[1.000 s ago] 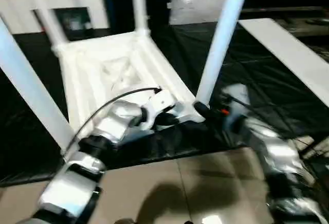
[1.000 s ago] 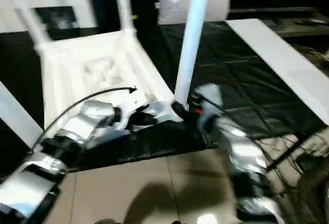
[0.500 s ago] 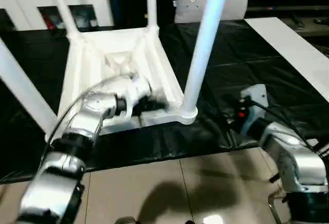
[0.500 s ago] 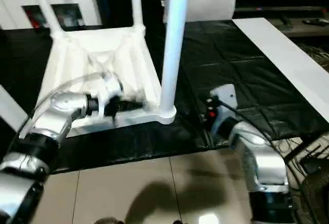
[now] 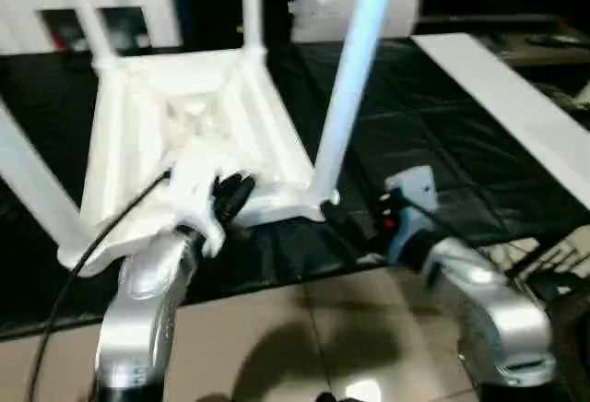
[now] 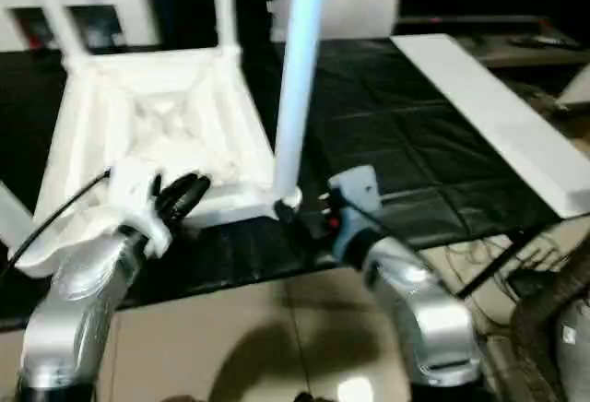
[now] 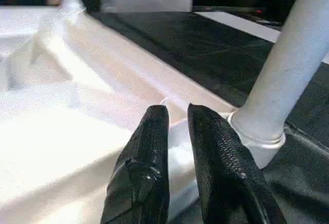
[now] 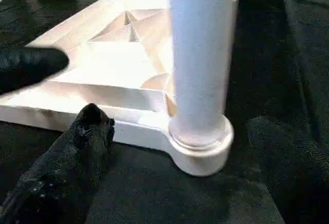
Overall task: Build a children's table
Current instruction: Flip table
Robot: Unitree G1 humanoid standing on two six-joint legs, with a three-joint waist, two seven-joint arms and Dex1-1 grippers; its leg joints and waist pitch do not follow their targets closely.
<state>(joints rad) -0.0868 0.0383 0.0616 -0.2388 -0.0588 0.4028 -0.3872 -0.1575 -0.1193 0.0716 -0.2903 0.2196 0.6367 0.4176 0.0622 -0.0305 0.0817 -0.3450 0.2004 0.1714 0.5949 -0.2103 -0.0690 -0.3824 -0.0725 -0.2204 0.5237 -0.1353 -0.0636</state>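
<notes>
White plastic children's table point(image 5: 184, 135) lies upside down on the black sheet point(image 5: 433, 135), legs up. Your left tool point(image 7: 177, 147) hovers over its near rim — jaws barely parted, empty. Your right tool point(image 8: 169, 147) gapes wide by the near corner leg point(image 8: 198, 54), gripping nothing.

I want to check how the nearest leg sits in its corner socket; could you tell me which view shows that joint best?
The right wrist view: the leg enters the socket unobstructed. The left wrist view shows it sideways; the eye views show it from farther off.
</notes>
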